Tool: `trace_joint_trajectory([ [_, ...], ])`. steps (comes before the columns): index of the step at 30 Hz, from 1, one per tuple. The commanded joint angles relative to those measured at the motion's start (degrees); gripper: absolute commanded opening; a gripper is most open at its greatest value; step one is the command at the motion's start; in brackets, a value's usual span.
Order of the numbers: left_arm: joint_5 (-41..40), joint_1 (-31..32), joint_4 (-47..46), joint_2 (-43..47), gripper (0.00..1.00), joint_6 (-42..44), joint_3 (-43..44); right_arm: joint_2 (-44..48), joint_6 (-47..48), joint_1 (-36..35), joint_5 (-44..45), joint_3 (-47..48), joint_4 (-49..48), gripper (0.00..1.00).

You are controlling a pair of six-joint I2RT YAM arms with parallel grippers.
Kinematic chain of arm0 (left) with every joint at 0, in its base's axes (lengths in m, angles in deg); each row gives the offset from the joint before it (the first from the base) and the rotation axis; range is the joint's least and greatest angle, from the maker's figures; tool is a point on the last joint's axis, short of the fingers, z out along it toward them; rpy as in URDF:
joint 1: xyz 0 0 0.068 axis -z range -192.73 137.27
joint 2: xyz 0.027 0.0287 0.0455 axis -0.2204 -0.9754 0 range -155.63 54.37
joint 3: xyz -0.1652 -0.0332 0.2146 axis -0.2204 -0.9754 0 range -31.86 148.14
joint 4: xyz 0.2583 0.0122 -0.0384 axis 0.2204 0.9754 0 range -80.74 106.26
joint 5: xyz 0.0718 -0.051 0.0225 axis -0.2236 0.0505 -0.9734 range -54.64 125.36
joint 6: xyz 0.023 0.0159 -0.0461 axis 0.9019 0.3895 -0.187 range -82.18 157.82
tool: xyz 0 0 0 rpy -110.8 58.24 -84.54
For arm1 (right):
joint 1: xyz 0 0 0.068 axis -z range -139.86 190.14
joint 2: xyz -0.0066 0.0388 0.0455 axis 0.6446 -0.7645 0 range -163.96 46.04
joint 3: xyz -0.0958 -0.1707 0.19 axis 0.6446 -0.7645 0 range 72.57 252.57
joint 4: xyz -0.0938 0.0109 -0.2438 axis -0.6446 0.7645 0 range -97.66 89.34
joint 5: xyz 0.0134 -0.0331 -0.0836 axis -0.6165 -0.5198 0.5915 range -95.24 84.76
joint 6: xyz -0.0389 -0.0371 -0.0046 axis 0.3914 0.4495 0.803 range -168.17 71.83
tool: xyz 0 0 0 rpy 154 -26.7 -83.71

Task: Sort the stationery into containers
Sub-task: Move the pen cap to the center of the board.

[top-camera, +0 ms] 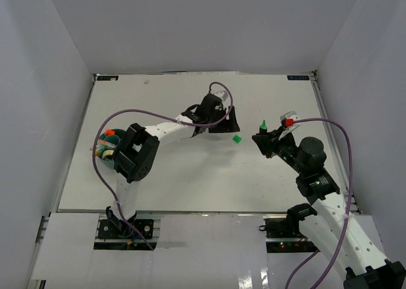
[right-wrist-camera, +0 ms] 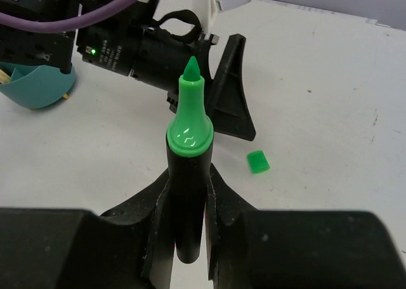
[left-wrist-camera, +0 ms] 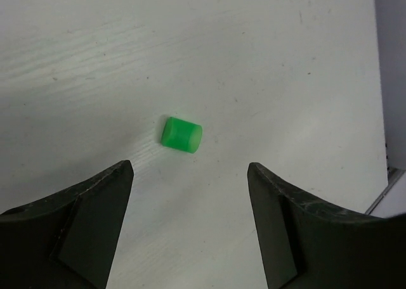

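A small green piece point(left-wrist-camera: 181, 135) lies on the white table point(top-camera: 190, 175), just ahead of my left gripper point(left-wrist-camera: 190, 170), which is open and empty with a finger on each side of it. The piece also shows in the top view point(top-camera: 236, 139) and the right wrist view point(right-wrist-camera: 257, 161). My right gripper point(right-wrist-camera: 188, 197) is shut on a black marker point(right-wrist-camera: 188, 181) with an uncapped green tip point(right-wrist-camera: 189, 105), held upright above the table to the right of the piece point(top-camera: 262, 124). The teal tub point(top-camera: 106, 154) at the left holds several items and is partly hidden by the left arm.
The left arm point(top-camera: 158, 132) stretches across the middle of the table from the tub to the green piece. The left gripper point(right-wrist-camera: 229, 92) sits lower than the marker and to the left of it. White walls close in the table on three sides.
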Motion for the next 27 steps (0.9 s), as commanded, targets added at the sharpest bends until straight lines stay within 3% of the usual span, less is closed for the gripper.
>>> trace_joint_trajectory([
  [1,-8.59,3.44,8.41,-2.08,0.82,-3.9,6.84,3.26,-0.23,0.03,2.87,-1.53,0.19,0.08],
  [12,-20.19,7.76,9.03,-11.22,0.67,-6.98,13.37,8.63,-1.64,0.12,1.73,-4.88,2.47,0.08],
  [27,-24.69,8.9,10.08,-15.97,0.62,-8.13,15.47,13.73,-3.13,0.03,-0.2,-7.95,3.0,0.08],
])
